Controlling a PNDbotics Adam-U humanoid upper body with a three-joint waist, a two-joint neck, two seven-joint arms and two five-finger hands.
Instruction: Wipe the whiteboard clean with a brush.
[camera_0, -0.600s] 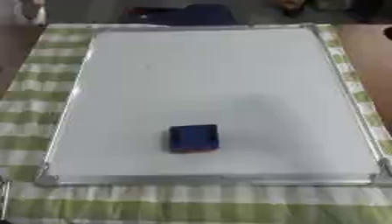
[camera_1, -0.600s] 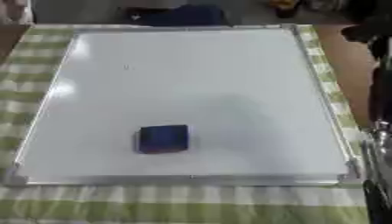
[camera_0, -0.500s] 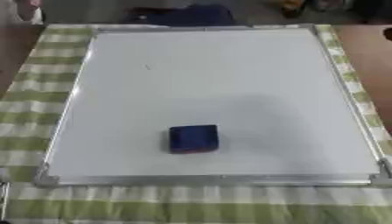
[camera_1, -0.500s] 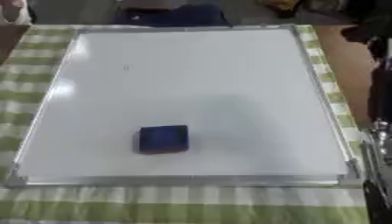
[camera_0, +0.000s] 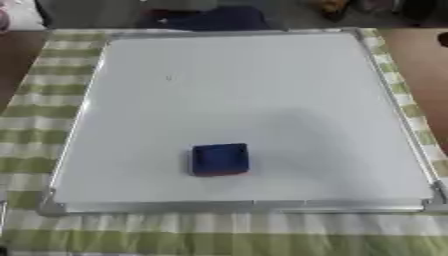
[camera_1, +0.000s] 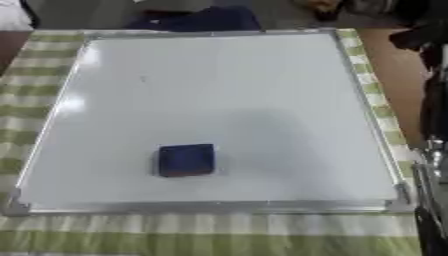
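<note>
Nearest the robot, a green-and-cream checked tablecloth (camera_0: 219, 235) covers the table, and the whiteboard (camera_0: 262, 100) lies flat on it inside a silver frame.

The brush (camera_0: 220, 159), a dark blue block eraser, rests on the board near its front edge, somewhat left of centre. Nothing touches it. Set against the views of half a second ago, it sits at the same spot on the board; the slight offset of the whole picture reads as head movement, not movement of the brush or board.

Only the right hand can be made out. At the right edge of the right eye view a black and silver arm structure (camera_1: 430, 165) runs down beside the board frame, but the black right hand at the top there is blurred, so how far the right hand's fingers are spread, or whether they hold anything, cannot be told. The left hand does not appear in either view.

Further back, the board surface is almost wholly white. One small dark mark (camera_0: 169, 78) shows in the upper left area; it may be leftover ink, though it is too faint to be sure.

Beyond the far edge lies a dark blue bundle (camera_0: 214, 19), apart from the work.

Judgement: nothing has changed, the brush is not yet gripped, and wiping is either largely finished or not begun.
</note>
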